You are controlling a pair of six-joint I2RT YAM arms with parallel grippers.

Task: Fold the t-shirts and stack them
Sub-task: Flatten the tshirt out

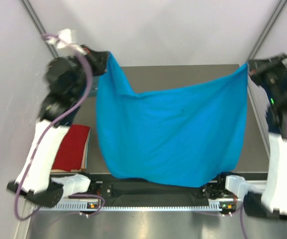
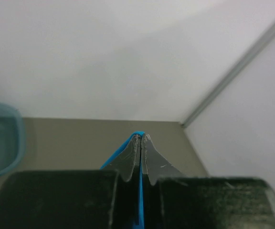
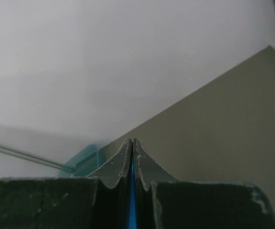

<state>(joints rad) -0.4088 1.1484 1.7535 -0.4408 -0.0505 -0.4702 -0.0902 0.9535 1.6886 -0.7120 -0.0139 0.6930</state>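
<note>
Above the grey table [image 1: 183, 74], the turquoise t-shirt [image 1: 171, 134] hangs spread like a curtain between the two arms, with its lower edge drooping toward the near rail. The left gripper [image 1: 105, 59] pinches one top corner and the right gripper [image 1: 249, 69] the other. In both wrist views the grey, ridged fingers [image 2: 128, 162] are pressed together with only a thin line of blue cloth between them. This looks like the laying-out step that comes ahead of the first fold. The next move probably calls for both arms to lower in step, keeping the top edge taut so the cloth settles flat and not in a heap. The fabric is soft and matte; it sags in the middle of the top edge and carries shallow diagonal creases. The red t-shirt [image 1: 72, 148] lies on the table beside the left arm, already a neat flat rectangle, and is most likely the base of the stack. A translucent blue-green tub [image 2: 1, 138] with a rounded corner sits at the far left.
</note>
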